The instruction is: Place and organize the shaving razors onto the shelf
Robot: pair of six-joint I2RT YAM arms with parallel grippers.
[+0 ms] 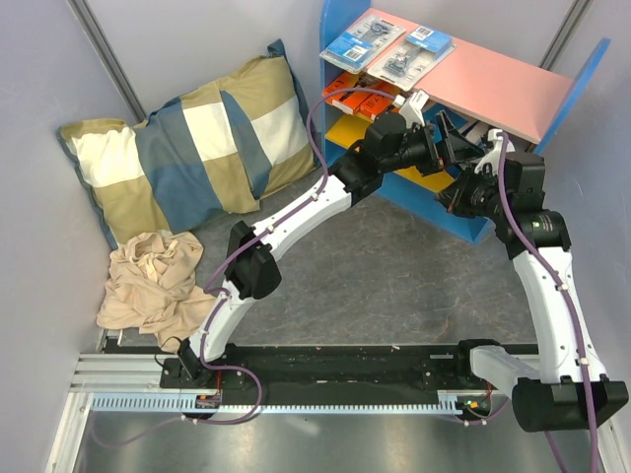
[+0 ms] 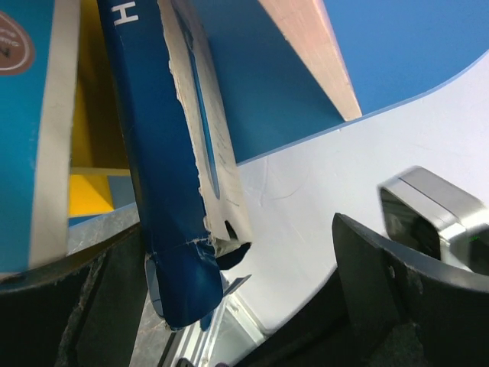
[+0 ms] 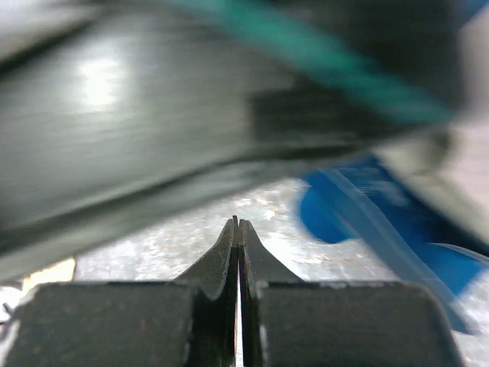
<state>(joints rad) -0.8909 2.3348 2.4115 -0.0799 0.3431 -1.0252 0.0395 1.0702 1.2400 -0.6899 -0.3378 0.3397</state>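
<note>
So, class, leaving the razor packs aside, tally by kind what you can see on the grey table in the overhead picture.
Robot arms: 2
Shelf: 1
Pillow: 1
Crumpled cloth: 1
Total: 5

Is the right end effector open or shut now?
Shut. In the right wrist view the right end effector has both fingers pressed together, with nothing between them.

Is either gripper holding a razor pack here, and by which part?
Nothing is held. The right gripper is shut empty; the left gripper is wide open around a dark blue box, ungripped.
</note>
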